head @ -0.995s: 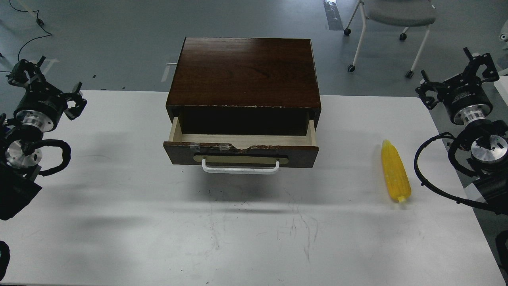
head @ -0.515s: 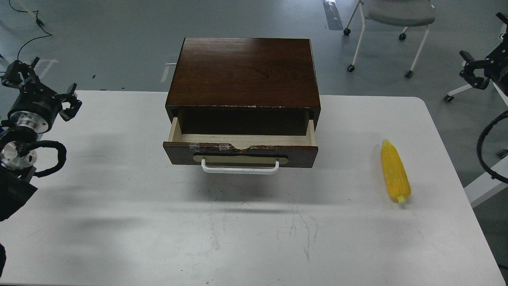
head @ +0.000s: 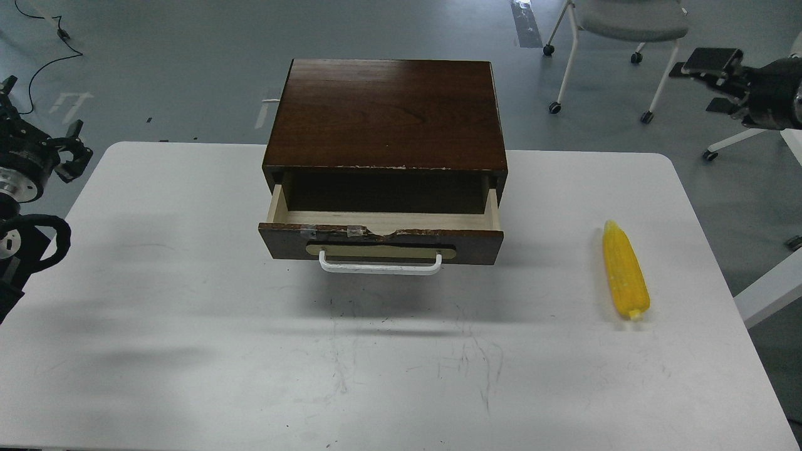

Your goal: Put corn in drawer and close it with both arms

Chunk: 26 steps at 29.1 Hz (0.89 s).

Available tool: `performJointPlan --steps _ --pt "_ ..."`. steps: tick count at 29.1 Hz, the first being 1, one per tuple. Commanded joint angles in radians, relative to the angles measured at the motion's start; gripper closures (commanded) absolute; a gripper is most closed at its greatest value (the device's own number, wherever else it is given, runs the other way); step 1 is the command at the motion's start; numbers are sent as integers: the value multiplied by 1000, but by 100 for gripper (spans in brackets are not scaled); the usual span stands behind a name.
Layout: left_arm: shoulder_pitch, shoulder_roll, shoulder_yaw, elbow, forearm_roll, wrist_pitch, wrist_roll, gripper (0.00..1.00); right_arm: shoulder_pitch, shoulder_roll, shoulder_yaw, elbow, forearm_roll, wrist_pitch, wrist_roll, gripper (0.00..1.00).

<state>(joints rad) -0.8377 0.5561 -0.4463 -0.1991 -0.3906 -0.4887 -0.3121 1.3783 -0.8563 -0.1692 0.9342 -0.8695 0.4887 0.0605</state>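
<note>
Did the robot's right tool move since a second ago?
Yes. The right tool has swung up and away to the right, off the table's right edge toward the chair. The corn stayed put.

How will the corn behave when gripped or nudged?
The corn looks like rigid, glossy plastic, so probably stiff, light, and a bit slippery. Round and tapered, lying flat on the table, it may roll in an arc if pushed sideways.

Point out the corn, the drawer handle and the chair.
corn (head: 624, 270), head view, middle of the cob
drawer handle (head: 380, 268), head view, middle of the white bar
chair (head: 631, 15), head view, grey seat
</note>
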Motion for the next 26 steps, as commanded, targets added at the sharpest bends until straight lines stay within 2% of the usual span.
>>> performJointPlan --steps 1,5,20,22,24,25,26 --pt "-3 10 -8 0 -1 0 -1 2 -25 -35 -21 204 -86 0 -129 0" --pt "-6 15 -9 0 -1 0 -1 2 -64 -26 -67 256 -97 0 -201 0" --pt "-1 36 -11 0 -5 0 -2 2 -243 60 -76 204 -163 -12 -206 4" --pt "-1 34 -11 0 -5 0 -2 2 -266 83 -78 189 -164 -16 -206 11" --pt "-1 34 -11 0 -5 0 -2 2 -275 100 -78 186 -167 -31 -206 22" --pt "-1 34 -11 0 -5 0 -2 2 -277 112 -76 184 -167 -48 -206 32" --pt "-1 31 -11 0 -5 0 -4 2 -278 115 -76 184 -169 -59 -206 39"
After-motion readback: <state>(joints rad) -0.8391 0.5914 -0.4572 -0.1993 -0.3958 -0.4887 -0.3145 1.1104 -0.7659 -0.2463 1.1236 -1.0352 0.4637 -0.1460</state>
